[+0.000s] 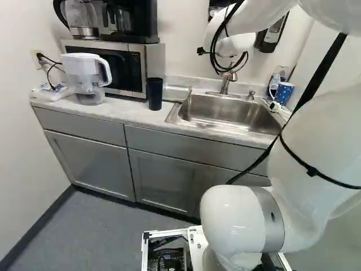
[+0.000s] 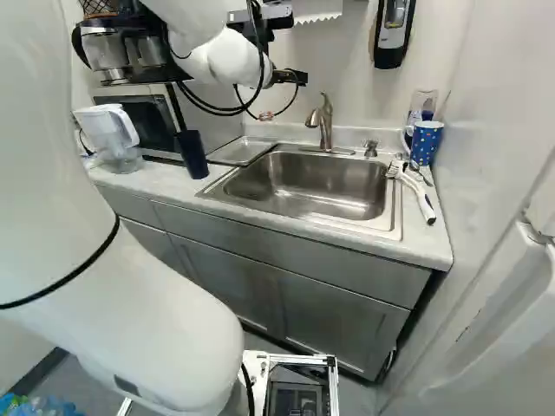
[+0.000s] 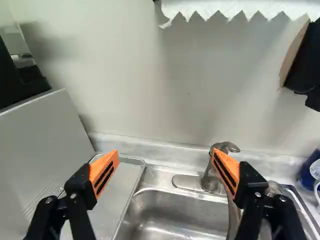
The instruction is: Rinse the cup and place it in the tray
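- The dark cup (image 2: 192, 154) stands on the counter (image 2: 158, 180) between microwave (image 2: 143, 120) and tray (image 2: 243, 151), left of and below my gripper (image 2: 290, 78) in the right base view.
- My fingers stand wide apart, facing the wall (image 3: 185, 95).
- I see open space above the sink (image 2: 321, 204); the faucet (image 2: 325, 126) rises behind its back edge.

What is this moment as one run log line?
gripper: open, empty | dark cup: upright on counter | tray: beside sink | dotted mug: behind dish brush
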You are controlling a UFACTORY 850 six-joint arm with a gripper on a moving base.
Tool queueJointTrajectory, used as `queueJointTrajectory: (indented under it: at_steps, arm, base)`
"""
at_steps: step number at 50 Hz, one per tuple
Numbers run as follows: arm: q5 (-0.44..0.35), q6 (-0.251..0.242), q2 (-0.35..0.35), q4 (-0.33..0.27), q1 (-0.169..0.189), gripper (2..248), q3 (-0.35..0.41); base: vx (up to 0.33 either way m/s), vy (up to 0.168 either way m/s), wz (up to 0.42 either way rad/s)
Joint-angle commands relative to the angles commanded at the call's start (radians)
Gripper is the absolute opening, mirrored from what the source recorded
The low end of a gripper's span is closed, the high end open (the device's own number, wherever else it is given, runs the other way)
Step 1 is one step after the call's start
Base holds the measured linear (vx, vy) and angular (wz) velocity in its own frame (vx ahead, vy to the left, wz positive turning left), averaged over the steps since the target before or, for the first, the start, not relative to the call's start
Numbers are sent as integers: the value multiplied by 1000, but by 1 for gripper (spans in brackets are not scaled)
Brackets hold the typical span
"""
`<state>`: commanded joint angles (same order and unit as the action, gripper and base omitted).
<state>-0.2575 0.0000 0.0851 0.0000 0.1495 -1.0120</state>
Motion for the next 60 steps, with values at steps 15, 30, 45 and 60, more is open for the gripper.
queueJointTrajectory:
  at_steps: [15, 30, 45, 60]
  arm:
    - [65, 0, -30, 0, 6, 247, -29]
    - [135, 0, -65, 0, 17, 247, -64]
    - [205, 0, -118, 0, 31, 247, -117]
    - [218, 0, -169, 0, 44, 247, -169]
  base:
    - [0, 0, 0]
    - [0, 0, 0]
    - [0, 0, 0]
    - [0, 0, 0]
